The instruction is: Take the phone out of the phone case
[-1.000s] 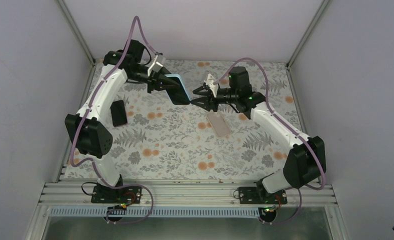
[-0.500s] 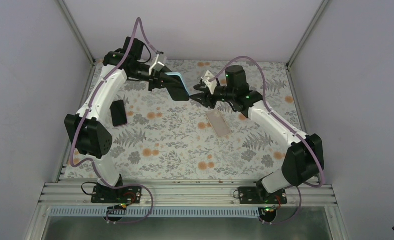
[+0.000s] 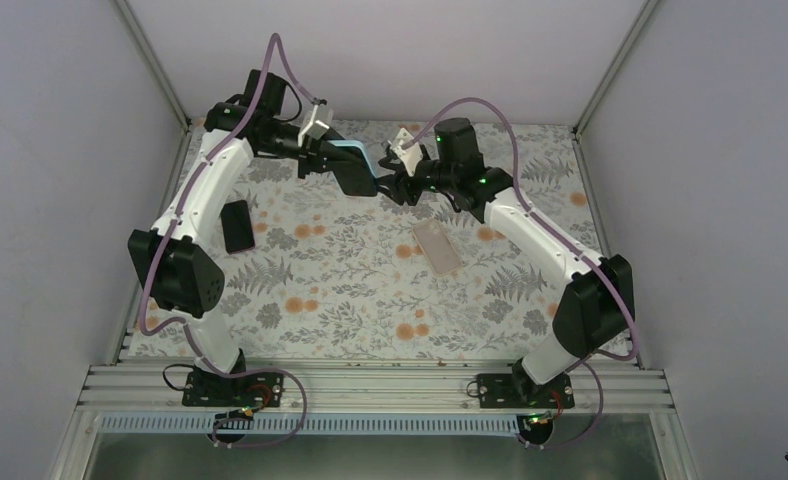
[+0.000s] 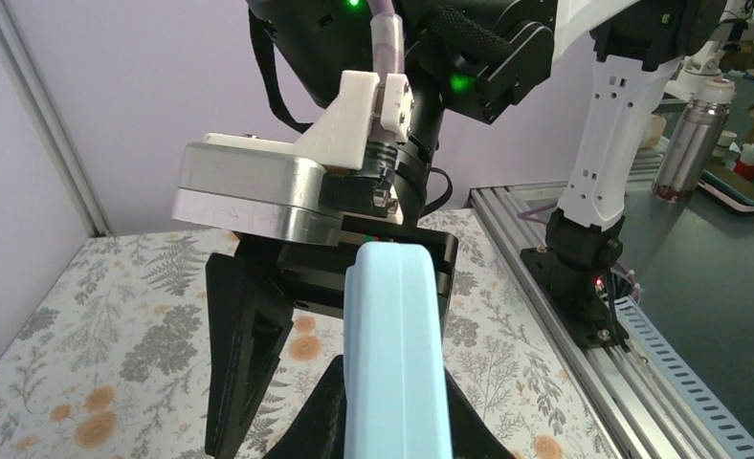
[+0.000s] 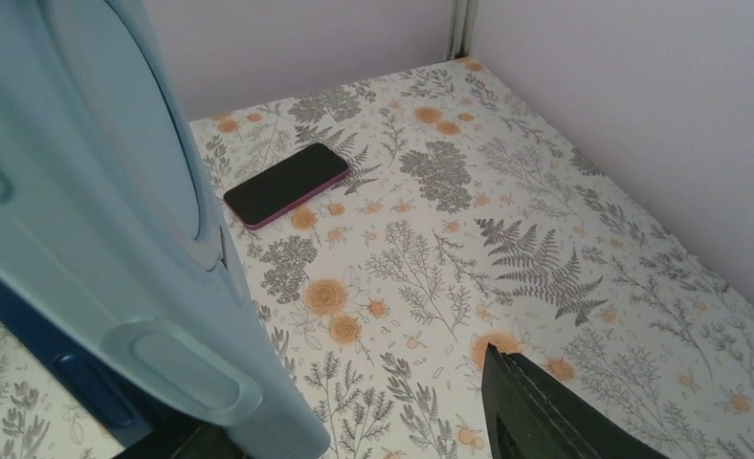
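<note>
The light-blue plastic phone case (image 3: 350,152), dark phone (image 3: 356,180) seated inside, is clamped aloft by the left gripper (image 3: 325,162) above the floral-patterned table (image 3: 370,300). Its long axis is aimed at the right gripper (image 3: 390,185), spread wide at the free end, nothing gripped.

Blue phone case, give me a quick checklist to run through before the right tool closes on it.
1. Left tool shut on the blue phone case, holding it off the table: ok.
2. Right tool open: ok, its fingers stand spread.
3. Case end between the right tool's fingers: ok in the right wrist view, though it sits close to one side.
4. Exact contact spot for the right tool on the case: cannot tell.
5. Black phone and pale flat item lying on the table, apart from both tools: ok.
</note>
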{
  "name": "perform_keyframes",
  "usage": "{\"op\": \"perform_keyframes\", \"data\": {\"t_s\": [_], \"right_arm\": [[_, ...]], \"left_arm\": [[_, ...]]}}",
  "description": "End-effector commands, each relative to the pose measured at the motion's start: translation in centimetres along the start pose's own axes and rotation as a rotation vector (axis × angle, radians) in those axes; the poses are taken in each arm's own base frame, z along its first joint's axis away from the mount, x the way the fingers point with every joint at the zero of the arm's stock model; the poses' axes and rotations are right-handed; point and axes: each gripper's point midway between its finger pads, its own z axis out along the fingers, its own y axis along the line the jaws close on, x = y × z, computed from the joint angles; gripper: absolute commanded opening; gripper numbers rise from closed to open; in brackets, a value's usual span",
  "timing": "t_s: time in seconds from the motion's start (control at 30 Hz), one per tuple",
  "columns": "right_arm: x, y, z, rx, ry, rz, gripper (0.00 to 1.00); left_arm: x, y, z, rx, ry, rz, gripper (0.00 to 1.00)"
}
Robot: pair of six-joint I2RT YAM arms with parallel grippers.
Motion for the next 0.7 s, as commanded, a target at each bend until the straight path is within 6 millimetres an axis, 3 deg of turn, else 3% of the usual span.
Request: {"op": "perform_keyframes", "data": {"t_s": [0.0, 0.17, 0.27, 0.47, 0.57, 0.67], "right_arm": [[-8.9, 0.0, -1.5, -0.001, -0.283, -0.091, 0.58], [-9.8, 5.5, -2.8, -0.307, -0.341, -0.129, 0.61], [-10.7, 8.1, -4.0, -0.395, -0.363, -0.166, 0.62], [-13.0, 10.3, -6.4, -0.456, -0.414, -0.200, 0.64], [-13.7, 10.9, -6.6, -0.489, -0.414, -0.193, 0.62], [-13.7, 11.3, -6.0, -0.532, -0.393, -0.168, 0.47]], "left_arm": [[-7.0, -6.9, 0.3, 0.323, -0.332, -0.119, 0.02], [-6.3, -5.7, 0.0, 0.298, -0.336, -0.133, 0.02], [-5.4, -4.2, -0.4, 0.263, -0.346, -0.140, 0.02], [-3.5, -2.3, 0.2, 0.220, -0.336, -0.135, 0.02], [-2.8, -2.0, 0.9, 0.209, -0.287, -0.112, 0.02], [-2.6, -1.8, 1.1, 0.199, -0.255, -0.096, 0.02]]}}
